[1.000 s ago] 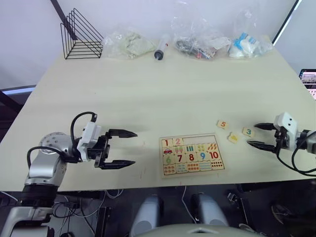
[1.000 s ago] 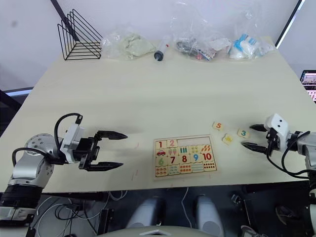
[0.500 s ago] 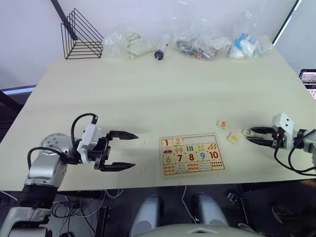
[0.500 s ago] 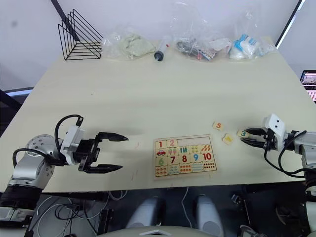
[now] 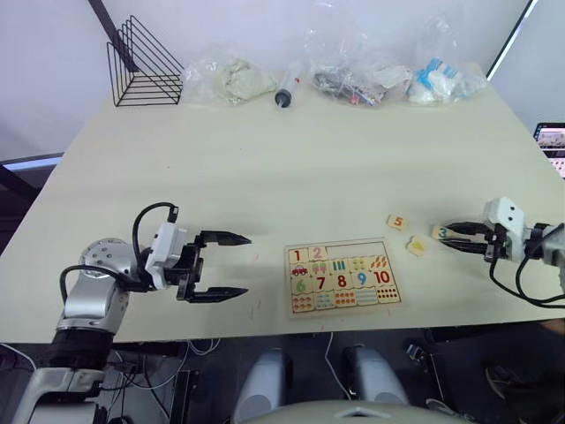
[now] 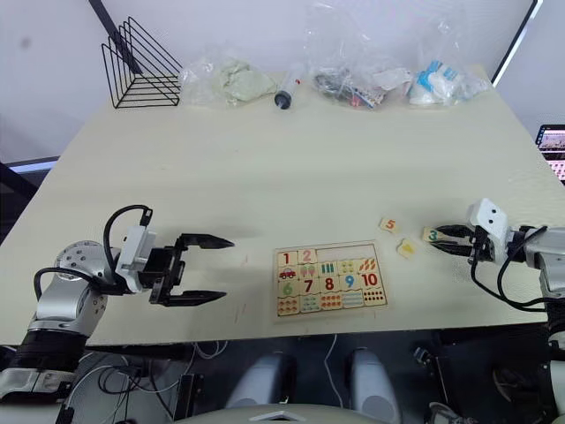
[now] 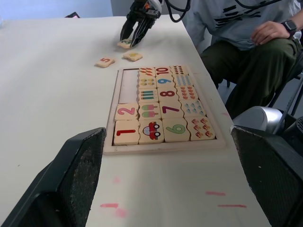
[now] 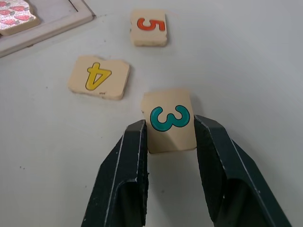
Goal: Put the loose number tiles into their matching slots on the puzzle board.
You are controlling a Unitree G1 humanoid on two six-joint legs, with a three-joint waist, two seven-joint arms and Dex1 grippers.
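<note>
The puzzle board lies near the table's front edge, with tiles 1 and 2 seated in its top row. The matching slots beside them are bare. Three loose number tiles lie to the board's right: the teal 3, the yellow 4 and the red 5. My right gripper is low on the table, shut on the 3 tile, one finger against each side edge. My left gripper hovers open left of the board, holding nothing.
A black wire rack, several plastic bags and a syringe line the table's far edge. A seated person is past the board's right side in the left wrist view.
My right gripper moved forward around the 3 tile and closed from wide open onto it. The left arm shifted slightly toward the board, still open.
</note>
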